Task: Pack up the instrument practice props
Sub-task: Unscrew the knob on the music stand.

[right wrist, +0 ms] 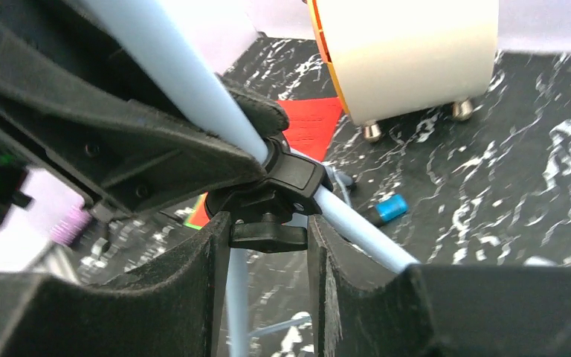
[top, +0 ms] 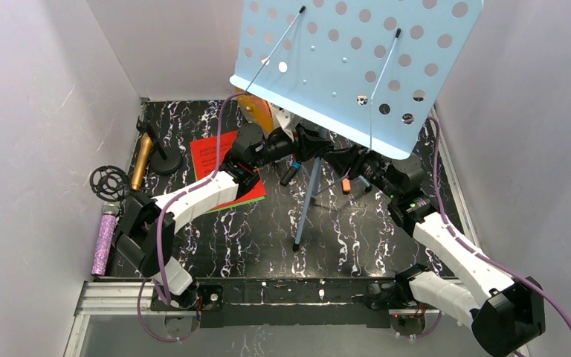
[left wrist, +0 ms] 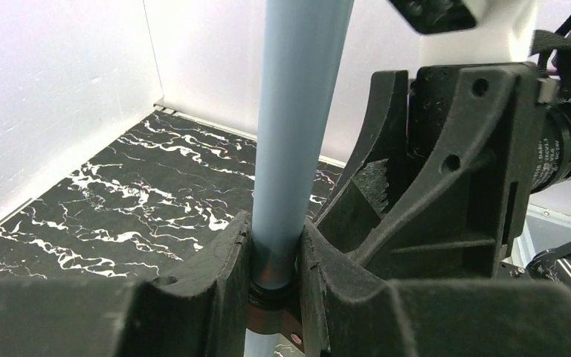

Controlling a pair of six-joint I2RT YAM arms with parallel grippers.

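Seen from above, the pale-blue perforated sheet-music stand rises from the middle of the black marbled worktop. Its tilted tray fills the top of the view, and one thin leg reaches down toward the near edge. The left gripper and right gripper meet at the stand's stem under the tray.

A gold metal microphone lies by the left edge toward the far left corner, beside a round black stand base. A black wheel-shaped piece sits at the left edge. Below it, a glittery purple microphone with a silver head lies along that edge toward the near left corner. A red music sheet lies left of centre on a green sheet, partly under the left arm. A round cream-and-orange cabinet shows beneath the tray at the far edge.

In the left wrist view, the left gripper is clamped narrowly on the stand's pale-blue pole, with both fingers pressed to it.

In the right wrist view, the right gripper has its fingers against both sides of the black knob under the stand's black collar, gripping it. Beyond are the cabinet and the red sheet.
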